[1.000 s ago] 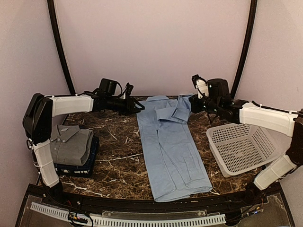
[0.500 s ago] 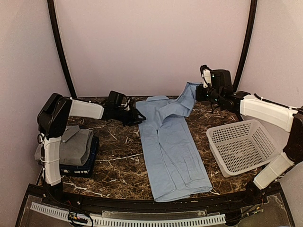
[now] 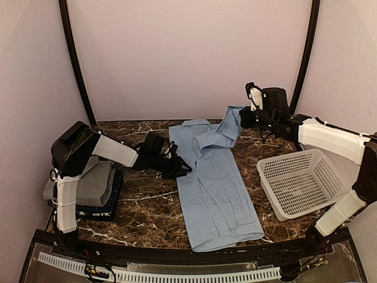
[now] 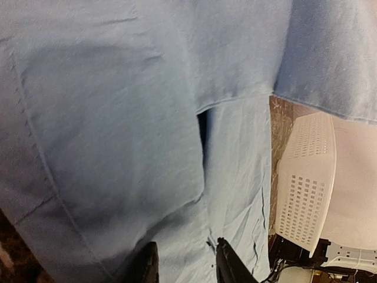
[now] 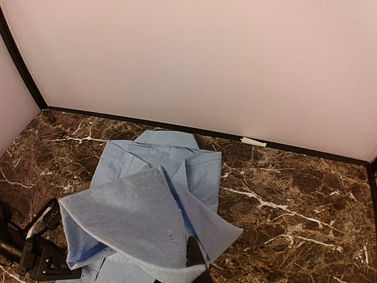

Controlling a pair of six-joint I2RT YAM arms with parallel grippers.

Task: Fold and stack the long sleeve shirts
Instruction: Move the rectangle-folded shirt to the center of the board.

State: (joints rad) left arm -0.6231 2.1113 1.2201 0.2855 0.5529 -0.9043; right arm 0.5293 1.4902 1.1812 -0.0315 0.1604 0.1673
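The light blue shirt (image 3: 212, 188) lies lengthwise in the middle of the table, collar at the far end. My right gripper (image 3: 240, 116) is shut on its right sleeve (image 5: 135, 224) and holds it lifted above the collar end. My left gripper (image 3: 184, 167) is open, low over the shirt's left edge; its fingertips (image 4: 227, 265) hover over the blue cloth (image 4: 118, 147). The grey collared shirt (image 3: 94, 183) lies folded at the left on top of the dark navy one (image 3: 109, 203).
A white lattice basket (image 3: 300, 183) stands at the right, also showing in the left wrist view (image 4: 306, 183). A dark frame rail (image 3: 177, 253) runs along the near edge. The back wall is close behind the collar.
My left gripper has moved from the far left of the collar down and right to the shirt's left edge. My right gripper has lifted the sleeve up off the table.
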